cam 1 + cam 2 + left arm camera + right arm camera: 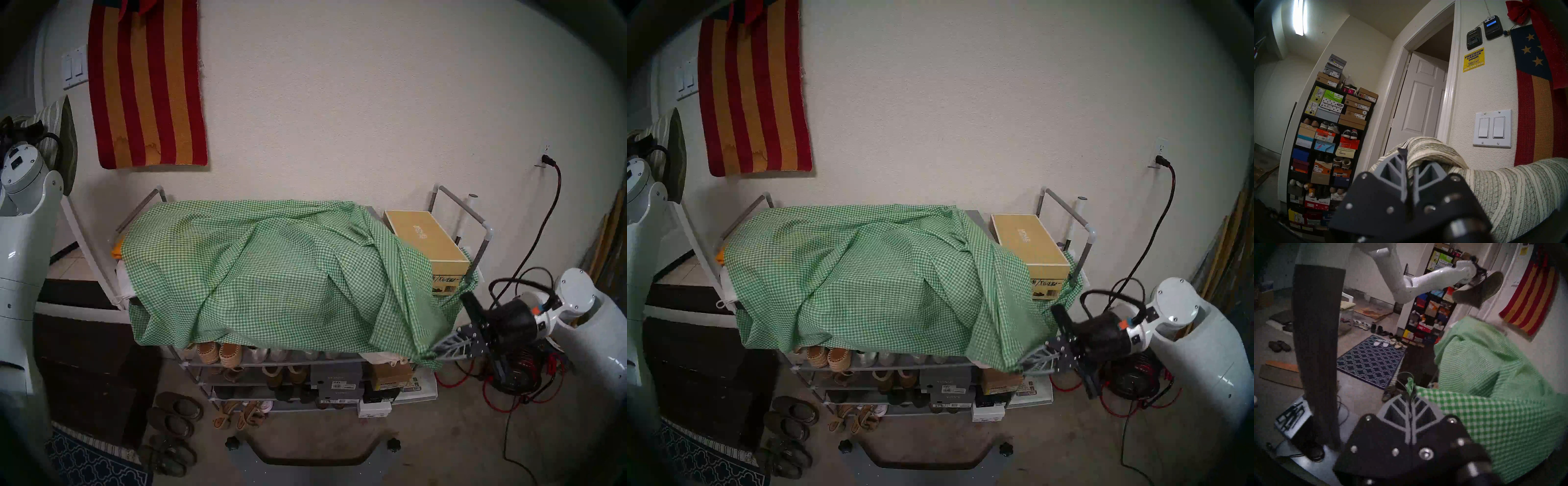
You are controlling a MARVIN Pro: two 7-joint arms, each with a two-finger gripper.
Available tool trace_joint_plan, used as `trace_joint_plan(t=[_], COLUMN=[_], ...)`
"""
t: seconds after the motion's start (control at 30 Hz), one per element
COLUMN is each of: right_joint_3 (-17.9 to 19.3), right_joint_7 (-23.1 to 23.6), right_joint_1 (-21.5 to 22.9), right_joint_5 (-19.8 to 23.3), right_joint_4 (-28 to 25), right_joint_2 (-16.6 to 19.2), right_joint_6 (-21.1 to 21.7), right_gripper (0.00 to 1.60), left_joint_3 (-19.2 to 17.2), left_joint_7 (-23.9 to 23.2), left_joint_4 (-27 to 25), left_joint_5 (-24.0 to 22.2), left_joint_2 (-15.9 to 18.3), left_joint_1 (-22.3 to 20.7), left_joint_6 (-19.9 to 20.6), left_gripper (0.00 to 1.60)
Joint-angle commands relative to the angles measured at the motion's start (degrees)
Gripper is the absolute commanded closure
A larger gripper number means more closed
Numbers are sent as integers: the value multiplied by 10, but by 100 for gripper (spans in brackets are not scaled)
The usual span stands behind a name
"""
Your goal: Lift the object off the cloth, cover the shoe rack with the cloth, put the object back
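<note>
A green gingham cloth [258, 271] is lying draped across most of the shoe rack [481, 234] at centre frame, hanging over the front edge so that it is hiding the top shelf while leaving the lower tiers of shoes and boxes showing. At the right end it is bunching short, leaving a tan shoe box [424, 237] uncovered. The right gripper [436, 351], at the lower right of the head view, is gripping the cloth's corner, its jaws clenched on the fabric, as the wrist view shows. The woven sun hat [1500, 191] is being kept clear of the work: the left gripper [1407, 157], out of the head view at its far left edge, is holding the hat's brim with jaws shut on it, high beside the doorway and the light switches [1491, 129]. The covering step is not yet done. The next move likely calls for drawing the held corner down and forward, letting go, then setting the hat back on top of the cloth.
</note>
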Motion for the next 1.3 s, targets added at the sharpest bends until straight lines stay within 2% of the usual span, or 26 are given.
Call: trace_joint_plan(t=[0.0,0.23,0.67,0.93,1.13,1.2,1.27], right_joint_3=[-87,-148,-247,-292,-325,-340,-350], right_joint_7=[-1,-20,-44,-42,-23,-45,-53], right_joint_1=[-48,-31,61,118,163,174,183], right_joint_5=[-79,-175,-350,-435,-496,-545,-570], right_joint_4=[36,115,258,342,411,429,453], right_joint_2=[-27,-66,-143,-179,-207,-214,-224], right_joint_6=[-12,-24,-28,-47,-78,-81,-79], right_gripper=[160,160,160,160,160,160,160], left_joint_3=[-1,-1,-1,-1,-1,-1,-1], left_joint_7=[0,0,0,0,0,0,0], left_joint_4=[-2,-2,-2,-3,-3,-3,-3], left_joint_5=[0,0,0,0,0,0,0], left_joint_2=[1,1,1,1,1,1,1], left_joint_1=[-1,-1,-1,-1,-1,-1,-1], left_joint_6=[0,0,0,1,1,1,1], left_gripper=[160,160,160,160,160,160,160])
